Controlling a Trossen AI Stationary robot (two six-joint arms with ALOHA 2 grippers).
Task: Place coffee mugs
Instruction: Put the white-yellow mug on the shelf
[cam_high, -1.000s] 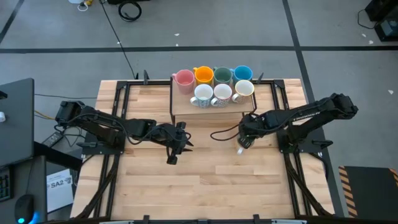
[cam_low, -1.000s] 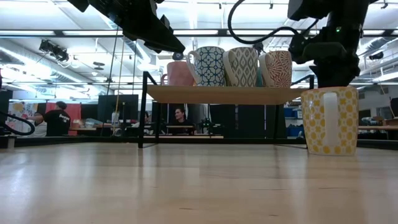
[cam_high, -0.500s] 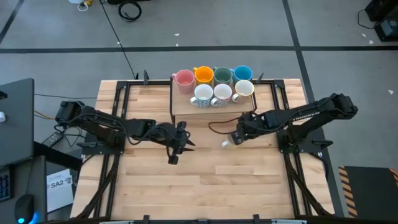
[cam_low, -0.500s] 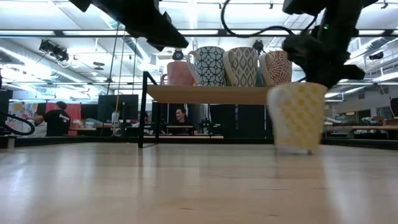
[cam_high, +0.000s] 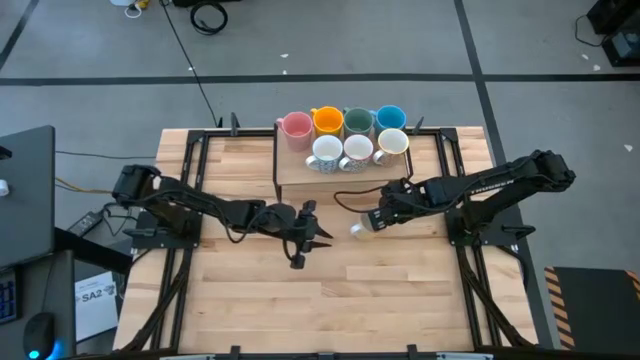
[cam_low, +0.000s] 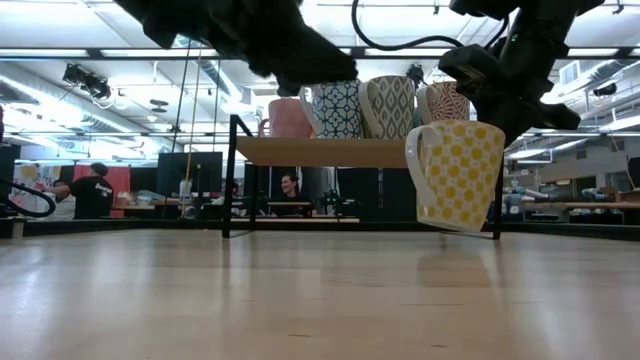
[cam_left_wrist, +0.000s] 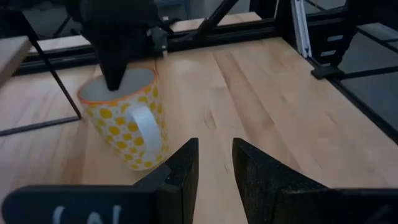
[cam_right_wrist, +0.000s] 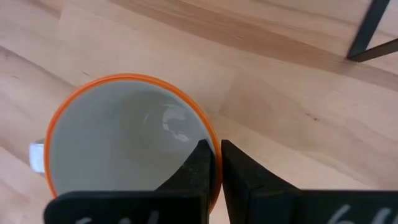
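A white mug with yellow dots and an orange rim (cam_low: 455, 175) hangs tilted above the table, with my right gripper (cam_high: 371, 222) shut on it. In the high view this mug (cam_high: 357, 229) is just in front of the wooden shelf (cam_high: 300, 176). Seven mugs stand on the shelf: pink (cam_high: 295, 126), orange (cam_high: 328, 121), dark green (cam_high: 358, 122), blue (cam_high: 390, 117) and three pale ones (cam_high: 357, 150). My left gripper (cam_left_wrist: 214, 163) is open with nothing between its fingers. It points at the dotted mug (cam_left_wrist: 124, 121) from the table's left, a short way off. My right gripper pinches the mug's wall at the orange rim (cam_right_wrist: 210, 138), one finger (cam_right_wrist: 200, 163) inside the mug and one (cam_right_wrist: 235, 169) outside. The fingers come from above, slanting down. The hold is on the side away from the handle (cam_low: 417, 165). The mug hangs tilted, clear of the table.
The shelf stands on thin black legs (cam_low: 232, 175) at the table's far middle. Black frame rails (cam_high: 190, 190) run along both sides of the table. Bare wood (cam_high: 330, 300) lies between the arms and the near edge. People sit in the room beyond (cam_low: 95, 190).
My right gripper has lifted the dotted mug off the table and carried it toward the table's left. The mug stood upright on the wood and now hangs tilted, clear of it. My left gripper has moved toward the table's right, closer to the mug.
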